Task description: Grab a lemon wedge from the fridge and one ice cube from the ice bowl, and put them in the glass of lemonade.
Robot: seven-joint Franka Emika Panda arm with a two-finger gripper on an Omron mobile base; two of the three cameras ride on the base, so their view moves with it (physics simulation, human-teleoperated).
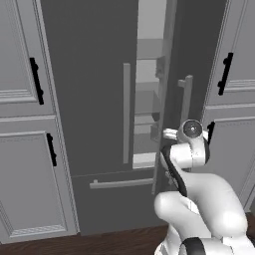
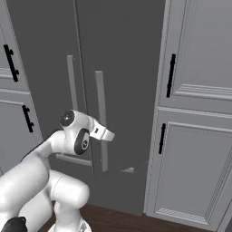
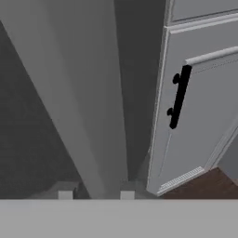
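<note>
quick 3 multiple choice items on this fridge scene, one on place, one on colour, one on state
1. Where is the gripper?
A. at the right fridge door's bar handle
B. at a cabinet handle
C. on the floor

2. What colour are the cabinet handles?
A. light grey
B. black
C. yellow

3. How does the right door of the fridge stand?
A. fully shut
C. removed
B. partly open

Answers:
1 A, the hand view looks along the light grey bar handle, which runs down between the fingertips.
2 B, the short handles on the grey paneled cabinets are black in every view.
3 B, the left base view shows shelves through a gap between the doors.
</note>
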